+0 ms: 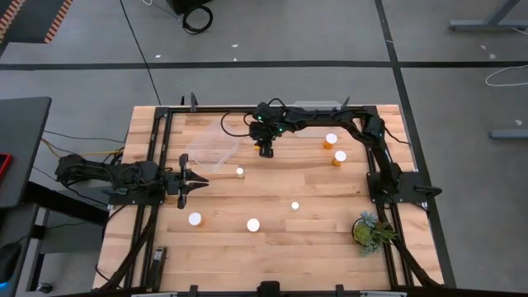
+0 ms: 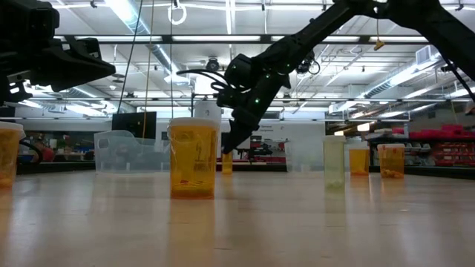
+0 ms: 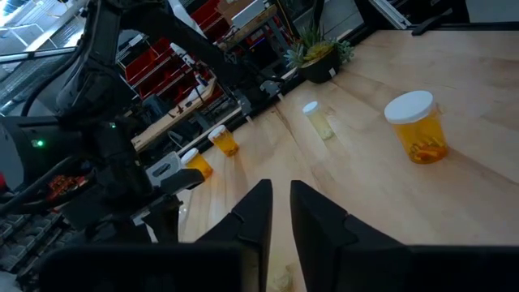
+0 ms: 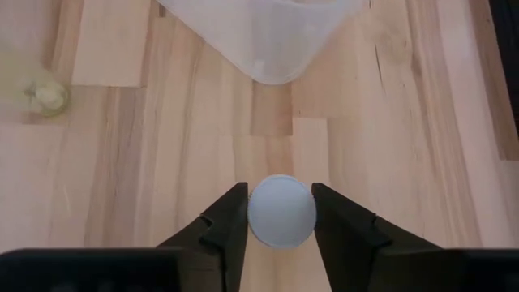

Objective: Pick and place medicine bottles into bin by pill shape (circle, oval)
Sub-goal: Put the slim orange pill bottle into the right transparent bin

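Right pincer point(image 4: 280, 212) is clamping a medicine bottle point(image 4: 280, 209) upright, white cap up, long axis vertical, above the tabletop point(image 1: 272, 186) beside the clear bin point(image 1: 213, 148). Left pincer point(image 1: 196, 183) is sitting together, idle.

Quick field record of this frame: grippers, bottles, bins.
right gripper: shut on a white-capped bottle, beside the clear bin
left gripper: waiting at table's left side, holding nothing, fingers nearly together
loose bottles: six standing on the table
second bin: at far edge, under the right arm
plant: near right corner
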